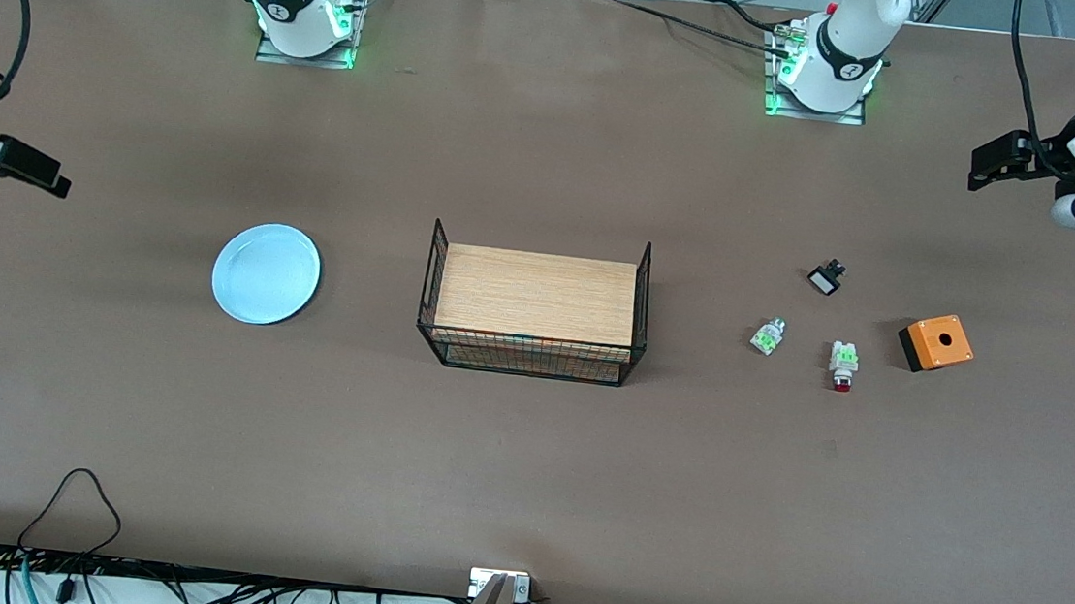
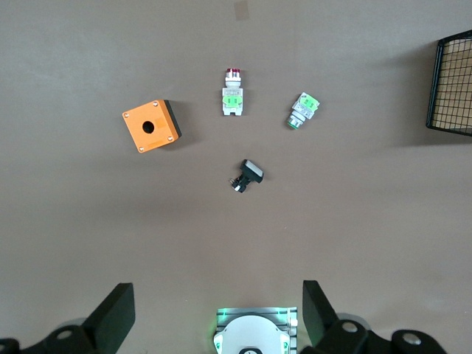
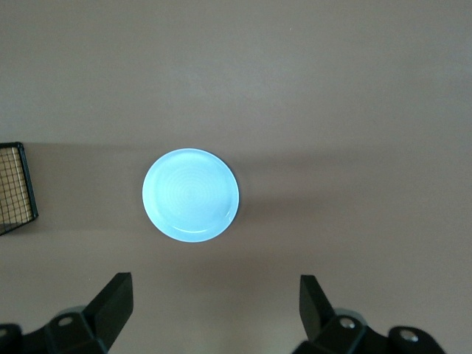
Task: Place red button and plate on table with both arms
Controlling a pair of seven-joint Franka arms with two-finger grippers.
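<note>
The red button (image 1: 843, 366) lies on the table (image 1: 524, 457) toward the left arm's end, beside an orange box (image 1: 936, 343); the plate (image 1: 266, 273) lies toward the right arm's end. A wire basket (image 1: 534, 306) stands between them. The left pincer (image 2: 217, 313) and right pincer (image 3: 216, 306) hang high, fingers apart.

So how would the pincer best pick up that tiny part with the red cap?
Probably from straight above, closing across the whitish middle of the red button. It lies flat on the table, red cap toward the front camera and green block at its other end, so its long sides are free. The open left pincer hangs high above it.
</note>
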